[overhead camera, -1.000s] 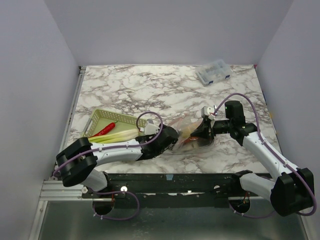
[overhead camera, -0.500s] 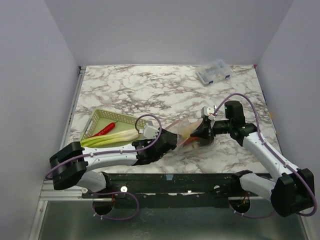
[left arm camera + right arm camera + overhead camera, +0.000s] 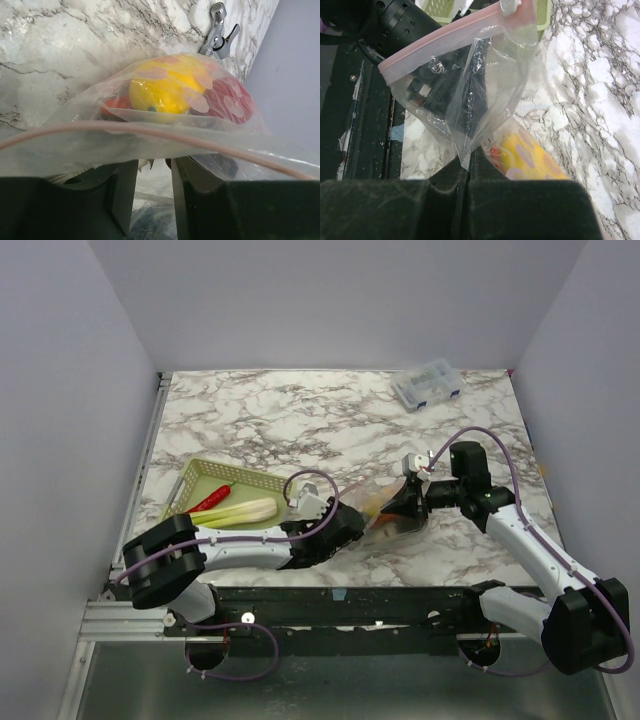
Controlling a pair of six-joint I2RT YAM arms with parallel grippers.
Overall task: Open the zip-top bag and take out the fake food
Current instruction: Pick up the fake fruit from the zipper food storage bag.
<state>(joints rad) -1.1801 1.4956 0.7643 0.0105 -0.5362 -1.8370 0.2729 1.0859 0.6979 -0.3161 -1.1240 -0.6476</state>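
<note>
- The clear bag (image 3: 375,508) is lying on the table (image 3: 300,420) near the front edge, between the two grippers. Its pink zip strip (image 3: 150,131) is running right across the left wrist view.
- Toy food is sitting inside it: a yellow piece (image 3: 165,90), a red piece with pale spots (image 3: 231,97) and a bit of orange (image 3: 116,103). The plastic is blurring them, so I cannot tell what each one is.
- The right gripper (image 3: 466,175) is squeezing tight on a fold of the bag. The plastic is standing up from it.
- The left gripper (image 3: 151,169) is sitting at the bag's zip end. Its fingers (image 3: 122,192) are standing a little apart, with table showing in the gap. The plastic is draping over them, and I cannot tell whether they are pinching any of it.
- From above, both grippers are half hiding behind the arms and the bag.
- A red chili (image 3: 212,499) and a pale green stalk (image 3: 240,511) are lying in the green basket (image 3: 205,478) to the left, well apart from the bag.
- A small clear box (image 3: 427,386) is sitting at the far right of the table.
</note>
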